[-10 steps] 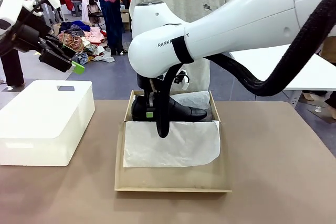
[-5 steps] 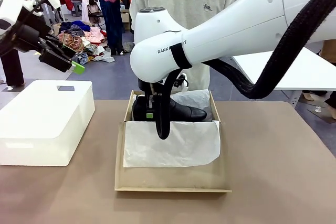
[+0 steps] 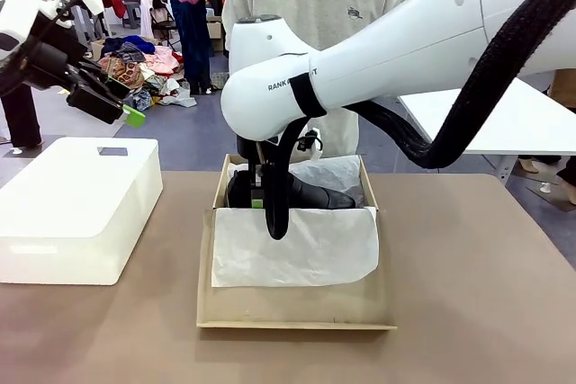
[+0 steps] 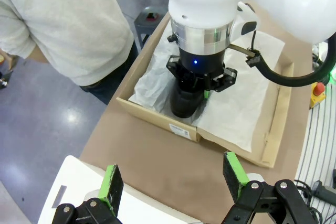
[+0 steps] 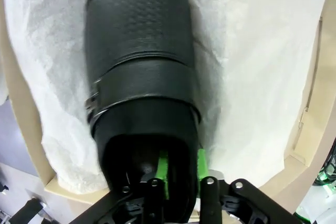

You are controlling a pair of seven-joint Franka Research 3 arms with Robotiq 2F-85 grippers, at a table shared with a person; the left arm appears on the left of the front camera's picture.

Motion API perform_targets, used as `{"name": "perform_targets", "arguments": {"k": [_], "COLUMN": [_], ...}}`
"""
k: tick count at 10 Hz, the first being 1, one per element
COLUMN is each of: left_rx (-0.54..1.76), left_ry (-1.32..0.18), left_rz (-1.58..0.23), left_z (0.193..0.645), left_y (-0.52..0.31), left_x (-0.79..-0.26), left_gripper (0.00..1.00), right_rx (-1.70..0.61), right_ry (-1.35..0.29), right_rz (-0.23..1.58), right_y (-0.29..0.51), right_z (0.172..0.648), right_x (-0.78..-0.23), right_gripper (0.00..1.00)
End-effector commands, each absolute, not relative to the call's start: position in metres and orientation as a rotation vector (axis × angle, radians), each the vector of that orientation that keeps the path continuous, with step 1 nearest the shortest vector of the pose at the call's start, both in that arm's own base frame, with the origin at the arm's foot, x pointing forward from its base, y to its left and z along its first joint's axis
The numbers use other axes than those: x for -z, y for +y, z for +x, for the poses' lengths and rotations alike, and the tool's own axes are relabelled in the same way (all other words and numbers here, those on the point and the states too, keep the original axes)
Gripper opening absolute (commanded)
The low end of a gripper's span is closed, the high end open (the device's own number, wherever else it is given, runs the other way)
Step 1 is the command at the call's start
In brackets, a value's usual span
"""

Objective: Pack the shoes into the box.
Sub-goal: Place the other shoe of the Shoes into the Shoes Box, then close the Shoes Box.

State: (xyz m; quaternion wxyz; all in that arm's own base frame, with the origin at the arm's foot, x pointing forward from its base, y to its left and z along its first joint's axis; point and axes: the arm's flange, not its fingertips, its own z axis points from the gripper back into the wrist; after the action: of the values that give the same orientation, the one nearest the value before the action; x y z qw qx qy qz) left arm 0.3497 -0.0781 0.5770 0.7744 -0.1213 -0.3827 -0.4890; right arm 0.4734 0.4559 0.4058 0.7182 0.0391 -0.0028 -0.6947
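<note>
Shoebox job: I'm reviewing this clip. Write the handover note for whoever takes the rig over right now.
Left gripper: open, empty, raised above the white bin.
Right gripper: down in the box, fingers astride the heel rim of the shoe; grip or release unclear.
Done: one shoe lies on the tissue paper in the box.
Left: free the right gripper, fold the tissue paper over, close the box.
</note>
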Motion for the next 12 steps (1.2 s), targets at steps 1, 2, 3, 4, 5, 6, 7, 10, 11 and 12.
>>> {"name": "perform_targets", "arguments": {"k": [1,2,3,4,5,6,7,10,11,12], "left_rx": [1.075,1.075,1.075,1.075,1.075,1.075,1.075,1.075,1.075,1.075], "left_ry": [-0.838,-0.838,-0.838,-0.838,-0.838,-0.838,-0.838,-0.838,-0.838,-0.838], "left_rz": [-0.278,-0.278,-0.278,-0.278,-0.278,-0.278,-0.278,-0.278,-0.278,-0.278], "left_z": [0.350,0.350,0.350,0.350,0.350,0.350,0.350,0.350,0.350,0.350], "left_y": [-0.077,-0.077,-0.077,-0.077,-0.077,-0.077,-0.077,-0.077,-0.077,-0.077], "left_x": [-0.576,-0.576,-0.576,-0.576,-0.576,-0.576,-0.576,-0.576,-0.576,-0.576], "left_gripper": [1.00,1.00,1.00,1.00,1.00,1.00,1.00,1.00,1.00,1.00], "right_rx": [1.586,1.594,1.597,1.597,1.592,1.584,1.580,1.583,1.620,1.553], "right_ry": [-0.015,-0.033,-0.035,-0.035,-0.036,-0.040,-0.035,-0.021,-0.033,-0.036], "right_rz": [0.113,0.129,0.129,0.121,0.117,0.117,0.114,0.125,0.164,0.121], "right_y": [0.451,0.447,0.446,0.446,0.447,0.448,0.447,0.439,0.431,0.446], "right_z": [0.475,0.476,0.476,0.475,0.473,0.472,0.471,0.461,0.457,0.472], "right_x": [-0.440,-0.452,-0.462,-0.470,-0.478,-0.481,-0.481,-0.481,-0.480,-0.480], "right_gripper": [0.78,0.98,1.00,1.00,1.00,1.00,1.00,1.00,1.00,1.00]}}
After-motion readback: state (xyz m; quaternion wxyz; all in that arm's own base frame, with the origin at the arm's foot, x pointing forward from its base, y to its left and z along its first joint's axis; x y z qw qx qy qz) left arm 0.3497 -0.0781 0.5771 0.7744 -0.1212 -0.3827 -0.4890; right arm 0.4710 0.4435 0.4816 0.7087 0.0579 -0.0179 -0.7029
